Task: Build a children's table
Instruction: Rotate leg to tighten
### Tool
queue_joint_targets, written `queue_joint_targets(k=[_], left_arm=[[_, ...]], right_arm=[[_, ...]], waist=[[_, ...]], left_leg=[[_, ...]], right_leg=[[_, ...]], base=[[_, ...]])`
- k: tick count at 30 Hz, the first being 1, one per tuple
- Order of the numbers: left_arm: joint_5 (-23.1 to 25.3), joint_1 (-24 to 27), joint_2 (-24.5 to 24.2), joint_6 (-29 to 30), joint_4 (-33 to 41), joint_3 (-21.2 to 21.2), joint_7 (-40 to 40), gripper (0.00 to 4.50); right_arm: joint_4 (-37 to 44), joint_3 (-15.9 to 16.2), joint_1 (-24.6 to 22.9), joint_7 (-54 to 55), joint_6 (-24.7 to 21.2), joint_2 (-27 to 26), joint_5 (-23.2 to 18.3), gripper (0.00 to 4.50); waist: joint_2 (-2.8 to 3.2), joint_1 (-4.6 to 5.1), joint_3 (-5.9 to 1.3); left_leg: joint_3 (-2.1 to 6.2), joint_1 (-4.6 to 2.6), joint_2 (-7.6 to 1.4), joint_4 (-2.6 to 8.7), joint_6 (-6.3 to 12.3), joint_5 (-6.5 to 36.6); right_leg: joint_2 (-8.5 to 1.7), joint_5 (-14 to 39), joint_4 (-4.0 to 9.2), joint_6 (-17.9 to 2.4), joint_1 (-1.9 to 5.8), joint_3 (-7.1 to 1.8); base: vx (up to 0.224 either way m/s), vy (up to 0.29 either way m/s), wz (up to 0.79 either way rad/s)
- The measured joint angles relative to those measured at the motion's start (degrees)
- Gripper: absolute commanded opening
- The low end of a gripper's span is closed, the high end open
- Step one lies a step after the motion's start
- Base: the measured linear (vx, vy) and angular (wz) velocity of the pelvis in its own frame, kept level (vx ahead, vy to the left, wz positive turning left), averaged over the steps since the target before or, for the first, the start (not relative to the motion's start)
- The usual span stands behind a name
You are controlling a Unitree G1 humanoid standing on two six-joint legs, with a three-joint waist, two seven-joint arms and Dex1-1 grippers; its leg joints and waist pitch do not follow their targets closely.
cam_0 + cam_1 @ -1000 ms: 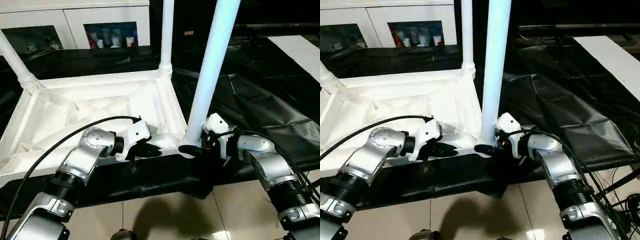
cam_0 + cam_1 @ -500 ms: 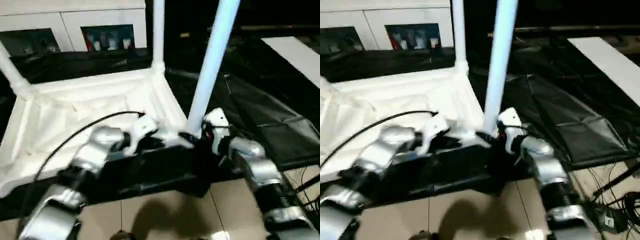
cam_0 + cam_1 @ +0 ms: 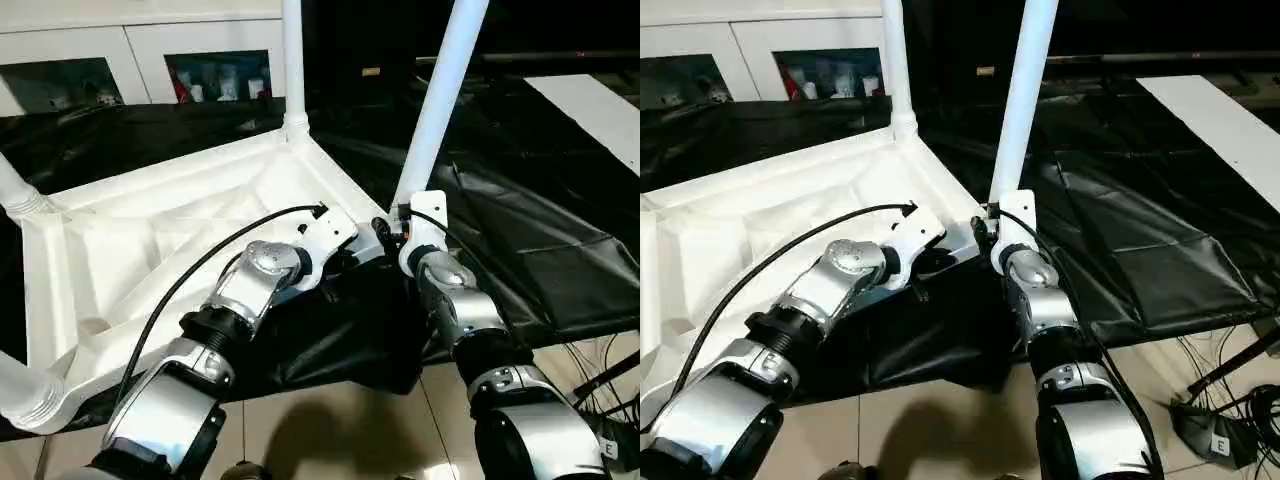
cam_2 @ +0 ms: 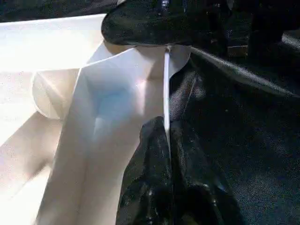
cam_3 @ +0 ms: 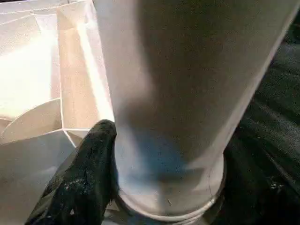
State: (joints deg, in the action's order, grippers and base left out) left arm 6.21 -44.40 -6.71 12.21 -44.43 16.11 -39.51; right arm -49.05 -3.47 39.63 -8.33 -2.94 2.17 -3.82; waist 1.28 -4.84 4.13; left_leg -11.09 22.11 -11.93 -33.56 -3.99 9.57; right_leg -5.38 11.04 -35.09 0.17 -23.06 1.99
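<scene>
The children's table lies upside down, its white ribbed top point(image 3: 150, 240) facing up, with several legs standing in the corner sockets. My left gripper point(image 4: 166, 130) is shut on the thin rim of the top point(image 4: 165, 84) beside the near right corner. My right gripper point(image 3: 392, 228) is closed around the base of that corner's leg point(image 3: 440, 100). One black finger point(image 5: 96, 150) presses against the leg point(image 5: 178, 93); the other finger shows on its right side. Other legs rise at the far corner point(image 3: 293, 60), the left point(image 3: 15, 185) and the near left point(image 3: 25, 395).
A white cabinet point(image 3: 150, 45) with glass-fronted compartments stands at the back. Black sheeting point(image 3: 540, 230) covers the raised work surface under and to the right of the table, with a white board point(image 3: 600, 110) at far right. Cables point(image 3: 1220, 400) lie on the tiles at lower right.
Both arms have stretched forward and the table top has swung round. The gripped corner now sits farther from me and a near-left leg has come into view. Both grips are unchanged.
</scene>
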Motion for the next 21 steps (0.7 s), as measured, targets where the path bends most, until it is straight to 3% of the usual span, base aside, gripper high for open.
queue_joint_targets(k=[4,8,13,21], left_arm=[[-0.6,1.8,-3.4,-1.5,2.5,-0.1,-3.6,0.0],[-1.2,3.9,-6.8,-2.3,5.9,-0.2,-7.7,0.0],[-3.6,8.4,-11.5,-2.9,12.7,0.4,-17.5,0.0],[-5.5,10.8,-13.9,-3.3,16.2,1.6,-24.2,0.0]], right_arm=[[2.7,1.8,-2.2,-9.3,1.2,1.4,-0.4,3.56],[6.8,4.4,-4.4,-18.1,-0.5,4.9,-1.6,3.91],[15.7,10.3,-8.1,-37.6,-1.7,14.7,-2.9,3.91],[19.8,13.2,-10.4,-49.2,-2.0,19.5,-2.7,3.91]], waist=[[0.02,0.55,0.01],[0.02,0.66,0.01],[0.02,-0.16,0.01],[0.06,-0.76,0.02]], left_leg=[[0.04,0.04,-0.03,0.08,0.0,0.0],[0.04,0.11,-0.06,0.08,0.0,0.0],[-0.04,0.18,-0.08,0.01,0.11,0.0],[-0.1,0.17,-0.07,-0.09,0.07,0.0]], right_leg=[[0.12,0.0,-0.04,0.0,-0.1,0.12],[0.13,0.0,0.03,0.0,-0.12,0.16],[0.06,0.1,0.13,0.0,-0.11,0.13],[-0.01,0.1,0.06,0.0,-0.07,0.08]], base=[[0.0,0.0,0.0],[0.0,0.0,0.0],[0.0,0.0,0.0],[0.0,0.0,0.0]])
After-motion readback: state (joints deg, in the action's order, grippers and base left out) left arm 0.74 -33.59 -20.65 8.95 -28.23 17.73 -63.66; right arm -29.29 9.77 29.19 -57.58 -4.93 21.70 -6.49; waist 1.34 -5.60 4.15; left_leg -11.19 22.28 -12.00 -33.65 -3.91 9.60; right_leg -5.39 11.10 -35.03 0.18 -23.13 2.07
